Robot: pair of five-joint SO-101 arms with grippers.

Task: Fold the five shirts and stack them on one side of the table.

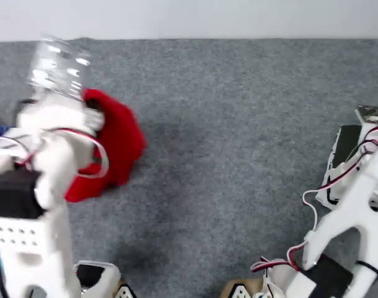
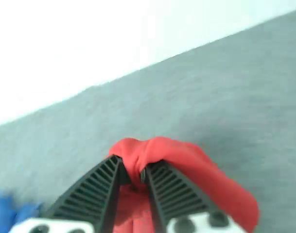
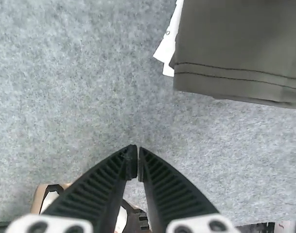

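Left gripper [image 2: 133,180] is pinching the bunched red shirt [image 2: 186,162]. Right gripper [image 3: 137,162], tips pressed together on nothing, is hanging well apart from the red shirt, beside a folded olive shirt [image 3: 240,43]. Grey table [image 1: 238,155] is stretching between them.

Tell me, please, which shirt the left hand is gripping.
The red shirt, pinched in the left hand; the olive shirt lies flat and untouched.

Red shirt [image 1: 121,141] partly hidden behind left arm [image 1: 43,174]. Blue cloth [image 2: 9,209] blurred, cut by frame edge. Olive shirt [image 3: 240,43] cut by frame edge.
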